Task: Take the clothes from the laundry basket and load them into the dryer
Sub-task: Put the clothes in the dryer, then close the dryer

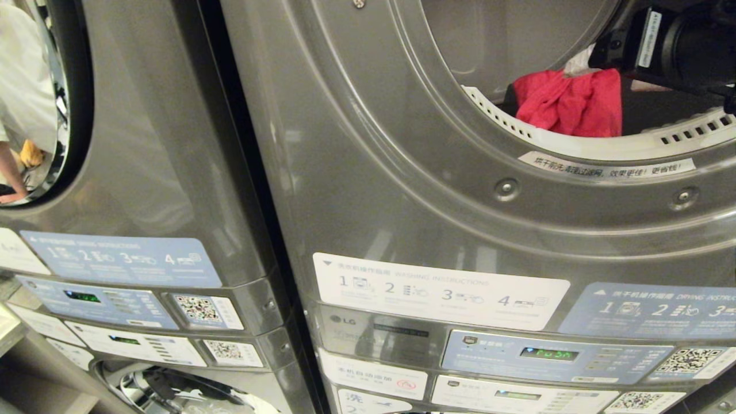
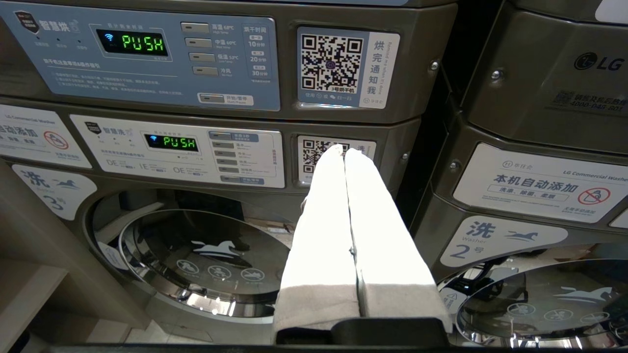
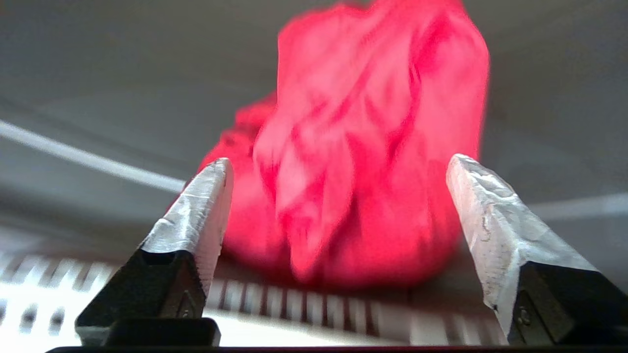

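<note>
A crumpled red garment [image 1: 569,103] lies inside the grey dryer [image 1: 402,115], just behind the white slotted grille [image 1: 575,141] at the drum's mouth. My right gripper [image 1: 579,64] reaches into the opening from the upper right. In the right wrist view this gripper [image 3: 339,161] is open, its fingers spread wide on either side of the red garment [image 3: 363,147], which rests on the drum floor. My left gripper [image 2: 343,149] is shut and holds nothing; it hangs low in front of the washers' control panels. The laundry basket is out of view.
A second machine with a round chrome-rimmed door [image 1: 63,103] stands to the left, a person reflected in it. Control panels [image 1: 552,356] with lit displays run below the dryer. Two washer doors [image 2: 206,255] sit beneath them.
</note>
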